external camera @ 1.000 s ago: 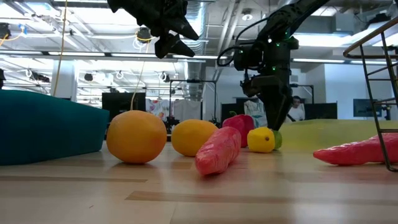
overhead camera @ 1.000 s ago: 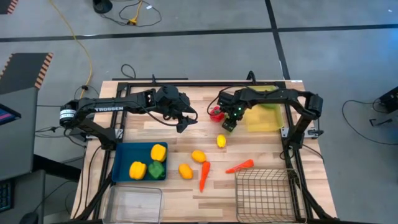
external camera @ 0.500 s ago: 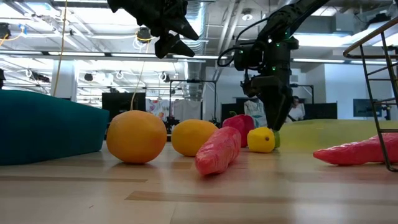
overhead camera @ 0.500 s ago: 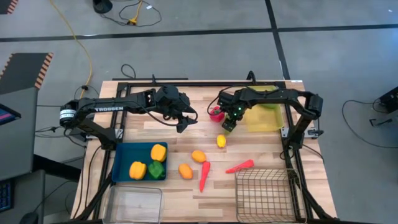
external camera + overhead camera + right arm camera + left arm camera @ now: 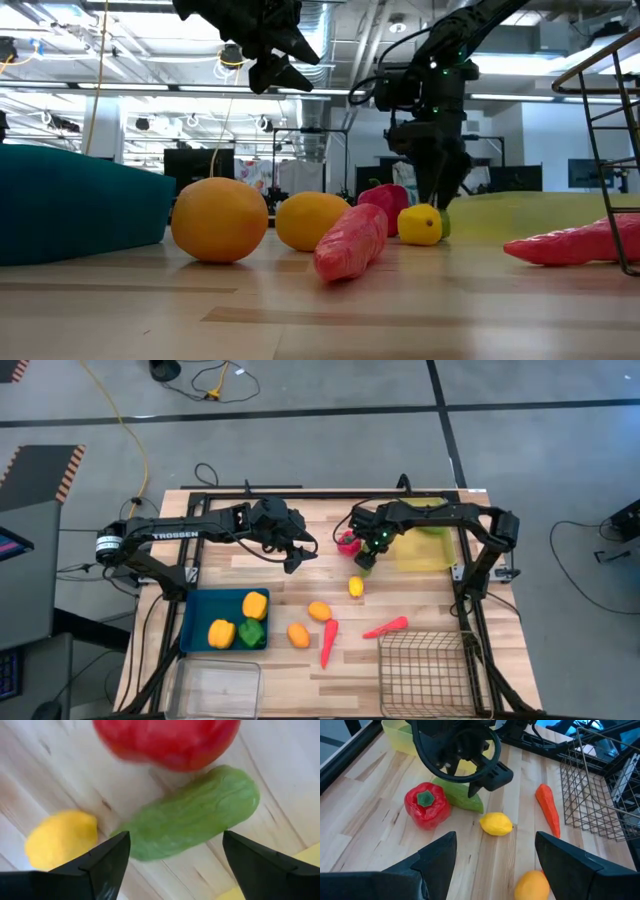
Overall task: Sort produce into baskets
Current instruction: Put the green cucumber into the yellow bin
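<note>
A green cucumber [image 5: 190,815] lies flat on the wooden table between a red bell pepper [image 5: 165,740] and a yellow lemon [image 5: 60,840]. My right gripper [image 5: 175,840] points down over it, open, one finger off each end of the cucumber and clear of it. In the high view that gripper [image 5: 364,555] is beside the yellow tray [image 5: 425,550]. My left gripper [image 5: 295,560] hangs open above the table's middle, holding nothing. The blue tray [image 5: 195,622] holds two yellow peppers and a green one.
Two orange carrots [image 5: 328,643] [image 5: 385,627] and two orange-yellow fruits [image 5: 319,611] [image 5: 298,634] lie loose near the table's middle. The wire basket [image 5: 425,672] stands at the near right and a clear bin [image 5: 215,690] at the near left.
My right gripper has opened its fingers wider over the cucumber without leaving its place. The cucumber, pepper and lemon lie where they did.
</note>
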`<state>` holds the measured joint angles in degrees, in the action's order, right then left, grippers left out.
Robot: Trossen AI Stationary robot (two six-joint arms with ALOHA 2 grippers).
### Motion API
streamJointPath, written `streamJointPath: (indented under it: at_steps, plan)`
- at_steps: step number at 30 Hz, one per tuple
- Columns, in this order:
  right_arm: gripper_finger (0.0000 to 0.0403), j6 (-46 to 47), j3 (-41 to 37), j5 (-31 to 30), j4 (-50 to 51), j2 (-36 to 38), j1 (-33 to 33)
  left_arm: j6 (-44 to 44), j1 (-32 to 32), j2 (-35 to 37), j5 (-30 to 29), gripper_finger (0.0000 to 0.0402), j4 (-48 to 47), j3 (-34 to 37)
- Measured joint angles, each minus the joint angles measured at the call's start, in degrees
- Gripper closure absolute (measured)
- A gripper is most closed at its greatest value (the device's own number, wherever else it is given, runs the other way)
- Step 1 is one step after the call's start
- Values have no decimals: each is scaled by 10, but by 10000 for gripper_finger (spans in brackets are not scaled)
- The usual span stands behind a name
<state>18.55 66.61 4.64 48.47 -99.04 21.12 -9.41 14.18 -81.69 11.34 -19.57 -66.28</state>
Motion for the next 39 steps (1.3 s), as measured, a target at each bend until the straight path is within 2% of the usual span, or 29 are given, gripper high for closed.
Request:
streamJointPath:
  at_steps: [11, 25, 39]
  plan:
    - [49, 87, 1, -3, -20, 0, 0, 0, 0, 0, 0, 145, 0, 0]
    - [54, 104, -13, -45, -29, -7, 0, 0, 0, 0, 0, 145, 0, 0]
    - [125, 92, -14, -42, -26, -50, 0, -3, 0, 0, 1, 145, -2, 0]
